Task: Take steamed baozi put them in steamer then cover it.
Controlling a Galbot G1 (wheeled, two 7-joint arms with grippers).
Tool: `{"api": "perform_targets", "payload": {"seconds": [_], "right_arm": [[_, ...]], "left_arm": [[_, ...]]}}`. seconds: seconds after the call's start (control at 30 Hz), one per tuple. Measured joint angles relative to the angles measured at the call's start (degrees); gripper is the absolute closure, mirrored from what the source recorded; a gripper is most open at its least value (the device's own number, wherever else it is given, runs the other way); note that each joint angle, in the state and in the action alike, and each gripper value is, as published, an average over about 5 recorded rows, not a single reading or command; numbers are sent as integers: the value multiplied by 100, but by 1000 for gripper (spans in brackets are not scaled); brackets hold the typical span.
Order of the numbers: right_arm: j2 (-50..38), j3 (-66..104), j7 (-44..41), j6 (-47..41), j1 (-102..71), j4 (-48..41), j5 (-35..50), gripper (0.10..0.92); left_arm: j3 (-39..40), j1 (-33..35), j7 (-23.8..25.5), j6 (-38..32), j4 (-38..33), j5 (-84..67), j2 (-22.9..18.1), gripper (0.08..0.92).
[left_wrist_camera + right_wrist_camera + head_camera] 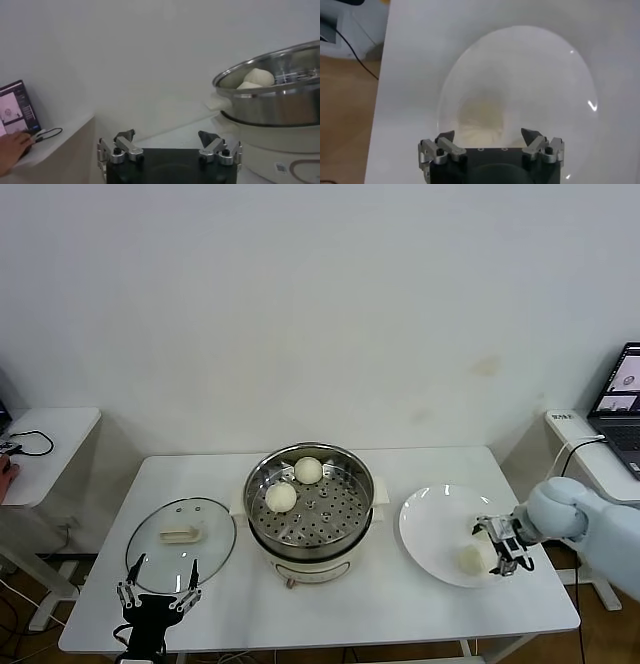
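Note:
Two cream-white baozi lie on the perforated floor of the shiny steamer at the table's middle. On the white plate to the right lie two more baozi. My right gripper is low over the plate, open, its fingers on either side of one baozi. In the right wrist view that baozi sits between the spread tips of the right gripper, on the plate. My left gripper waits open and empty at the front left, shown also in its wrist view.
A clear glass lid with a cream handle lies flat on the table left of the steamer, just beyond the left gripper. Side tables stand at both ends; a laptop is on the right one. A person's hand rests on the left one.

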Motion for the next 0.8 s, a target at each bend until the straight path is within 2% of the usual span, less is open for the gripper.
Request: {"api": "perform_targets", "payload": {"seconds": [0.27,0.73,0.8], "right_arm": [[201,138,45,-37,-226,-270,-66,318],[385,249,61,-98,-328,-505,-28,596],[381,273,52,-94,-305,-515,-3,608]], "left_arm": [[-5,2,-1,0,10,2,-5,177],[12,9,-5,0,25,30,-28,177],[13,11,-5,0,22,31,-26,177]]}}
